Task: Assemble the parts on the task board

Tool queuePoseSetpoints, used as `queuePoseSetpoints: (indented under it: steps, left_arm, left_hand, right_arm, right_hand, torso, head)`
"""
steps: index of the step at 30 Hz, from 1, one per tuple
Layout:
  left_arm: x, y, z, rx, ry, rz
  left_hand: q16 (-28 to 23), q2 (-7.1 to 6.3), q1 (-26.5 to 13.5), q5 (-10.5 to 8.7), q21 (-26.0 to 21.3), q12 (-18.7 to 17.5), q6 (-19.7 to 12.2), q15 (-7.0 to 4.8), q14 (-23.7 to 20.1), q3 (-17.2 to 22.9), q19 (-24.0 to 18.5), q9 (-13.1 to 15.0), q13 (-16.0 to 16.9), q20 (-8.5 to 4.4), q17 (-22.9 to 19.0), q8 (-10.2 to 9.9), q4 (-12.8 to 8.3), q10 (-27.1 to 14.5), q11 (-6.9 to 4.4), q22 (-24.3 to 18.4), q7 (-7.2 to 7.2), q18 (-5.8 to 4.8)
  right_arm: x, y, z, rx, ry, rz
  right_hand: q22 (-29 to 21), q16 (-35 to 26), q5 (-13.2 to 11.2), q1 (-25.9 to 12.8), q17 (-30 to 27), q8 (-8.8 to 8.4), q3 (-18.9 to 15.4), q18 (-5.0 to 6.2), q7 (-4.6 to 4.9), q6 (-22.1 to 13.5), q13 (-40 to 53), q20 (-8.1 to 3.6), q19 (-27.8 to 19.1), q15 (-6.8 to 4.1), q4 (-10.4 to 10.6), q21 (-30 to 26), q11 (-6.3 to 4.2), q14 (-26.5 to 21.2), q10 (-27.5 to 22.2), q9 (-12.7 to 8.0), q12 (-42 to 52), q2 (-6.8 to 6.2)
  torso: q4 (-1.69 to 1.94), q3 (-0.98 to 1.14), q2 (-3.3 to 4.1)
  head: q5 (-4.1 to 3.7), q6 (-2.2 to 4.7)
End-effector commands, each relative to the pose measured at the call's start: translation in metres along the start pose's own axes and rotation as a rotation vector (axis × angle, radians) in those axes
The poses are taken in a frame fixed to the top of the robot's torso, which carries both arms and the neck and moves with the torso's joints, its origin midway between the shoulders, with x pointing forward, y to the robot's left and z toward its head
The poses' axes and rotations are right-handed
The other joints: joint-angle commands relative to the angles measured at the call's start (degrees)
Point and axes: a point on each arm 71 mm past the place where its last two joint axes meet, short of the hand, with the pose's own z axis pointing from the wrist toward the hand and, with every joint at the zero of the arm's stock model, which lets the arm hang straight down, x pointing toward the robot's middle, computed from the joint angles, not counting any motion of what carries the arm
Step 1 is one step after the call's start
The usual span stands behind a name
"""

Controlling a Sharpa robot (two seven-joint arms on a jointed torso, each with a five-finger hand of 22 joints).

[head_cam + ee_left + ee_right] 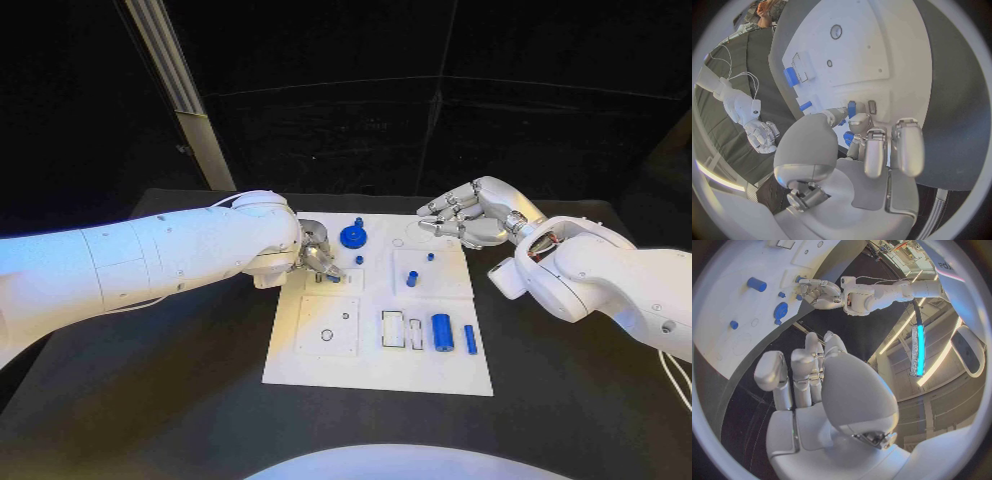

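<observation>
The white task board (378,370) lies mid-table. My left hand (315,260) rests on its far left part, where thumb and fingertips (861,123) close round a small blue part (851,108) standing beside a dark slot. A round blue part (353,236) sits just beyond that hand. My right hand (462,218) hovers over the board's far right corner, fingers curled in and holding nothing. The right wrist view shows that hand (811,375) above the board (729,295), with the left hand (820,292) further off.
Small blue pegs (411,279) stand in the board's far right panel. A blue cylinder (443,327) and a thin blue bar (470,339) lie at its near right, next to rectangular slots (392,328). Black table (173,400) surrounds the board.
</observation>
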Motion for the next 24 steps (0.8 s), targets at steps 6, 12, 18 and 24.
queuePoseSetpoints:
  steps: [6, 12, 18, 24]
  left_arm:
    - [0.0029, 0.0007, -0.0002, -0.020, 0.033, 0.034]
    - [0.0028, 0.0013, 0.0001, -0.024, 0.037, 0.036]
    - [0.0028, -0.0006, 0.0013, -0.023, 0.044, 0.038]
    - [0.0012, -0.0022, 0.0041, -0.026, 0.050, 0.031]
  left_hand:
    - [0.2, 0.11, -0.2, 0.30, 0.3, 0.3, 0.3, -0.29, 6.1, 9.4, 1.1, 0.1, 0.0, -0.03, 15.1, 0.3, -9.2, 0.3, 0.06, 0.0, -0.08, -1.19]
    - [0.2, 0.01, -0.4, 0.38, 0.3, 0.3, 0.3, -0.30, 6.1, 9.5, 1.1, 0.1, 0.1, -0.05, 15.1, 0.4, -9.3, 0.4, 0.06, 0.0, -0.09, -1.18]
    - [0.2, -0.14, -1.1, 0.41, 0.3, 0.4, 0.5, -0.31, 6.1, 9.4, 1.1, 0.1, 0.1, -0.06, 15.1, 0.5, -9.3, 0.6, 0.03, 0.1, -0.14, -1.20]
    - [0.2, -0.02, -4.0, 0.27, 0.4, 0.6, 1.1, -0.41, 6.1, 8.4, 1.2, 0.0, 0.2, -0.13, 15.1, 0.6, -8.1, 1.0, -0.14, 0.3, -0.42, -1.22]
  right_arm:
    - [0.0005, 0.0016, 0.0007, -0.008, 0.007, 0.004]
    - [0.0009, 0.0019, 0.0009, -0.009, 0.008, 0.004]
    - [0.0012, 0.0021, 0.0011, -0.009, 0.009, 0.005]
    - [0.0019, 0.0023, 0.0012, -0.008, 0.013, 0.005]
  right_hand:
    - [-0.1, -0.2, 0.2, 0.7, -0.1, 0.27, 0.3, 0.37, -0.03, -0.3, 0.1, -0.10, -0.4, 0.01, -0.1, -0.4, 0.07, -0.2, -0.5, 0.0, 0.3, -0.04]
    - [-0.1, -0.2, 0.4, 0.7, 0.0, 0.28, 0.3, 0.37, -0.01, -0.3, 0.1, -0.08, -0.4, 0.03, -0.1, -0.4, 0.08, -0.3, -0.5, 0.0, 0.3, -0.03]
    - [-0.1, -0.2, 0.4, 0.7, 0.0, 0.28, 0.3, 0.37, -0.01, -0.3, 0.1, -0.08, -0.4, 0.03, -0.1, -0.4, 0.08, -0.3, -0.5, 0.0, 0.3, -0.03]
    - [-0.4, -0.5, 0.5, 0.8, -0.3, 0.29, 0.3, 0.46, -0.01, -0.3, 0.1, -0.06, -0.7, 0.04, -0.1, -0.6, 0.09, -0.4, -0.6, 0.0, 0.3, -0.08]
  torso:
    - [0.01, 0.05, -0.03]
    - [0.02, 0.05, 0.00]
    - [-0.06, 0.04, 0.00]
    - [-0.07, 0.05, -0.01]
  head:
    - [-0.04, -0.05]
    - [-0.06, -0.02]
    - [-0.09, -0.08]
    - [-0.19, -0.12]
